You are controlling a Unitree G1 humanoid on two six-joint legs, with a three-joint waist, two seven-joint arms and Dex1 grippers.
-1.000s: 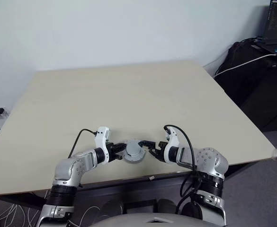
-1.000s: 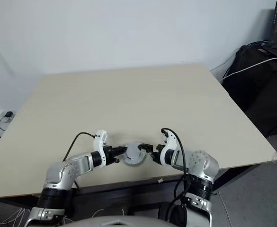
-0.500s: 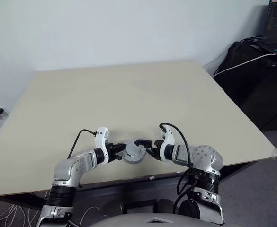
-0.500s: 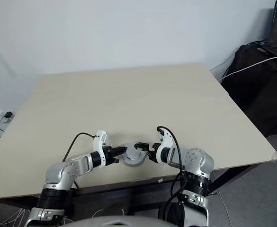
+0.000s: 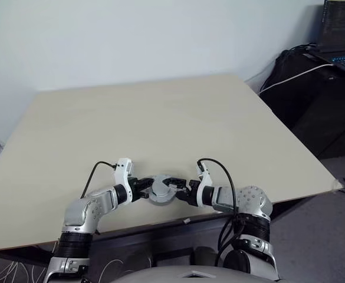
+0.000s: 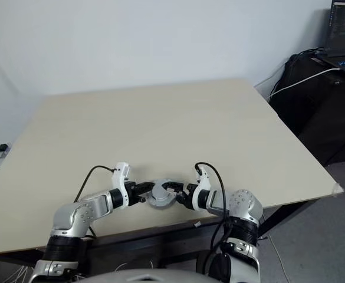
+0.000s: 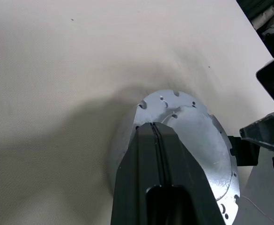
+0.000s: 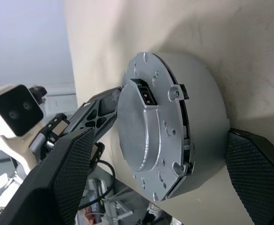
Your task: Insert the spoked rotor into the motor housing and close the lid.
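Near desk's (image 5: 231, 118) front edge, at its middle: lid (image 8: 146, 126) seated on motor housing (image 8: 197, 122). Left gripper (image 7: 156, 140) pinched closed against lid top; right gripper (image 8: 160, 187) spread wide, fingers flanking housing rim, nothing held. Assembly looks rigid, weighty, slick metal; grip by rim.
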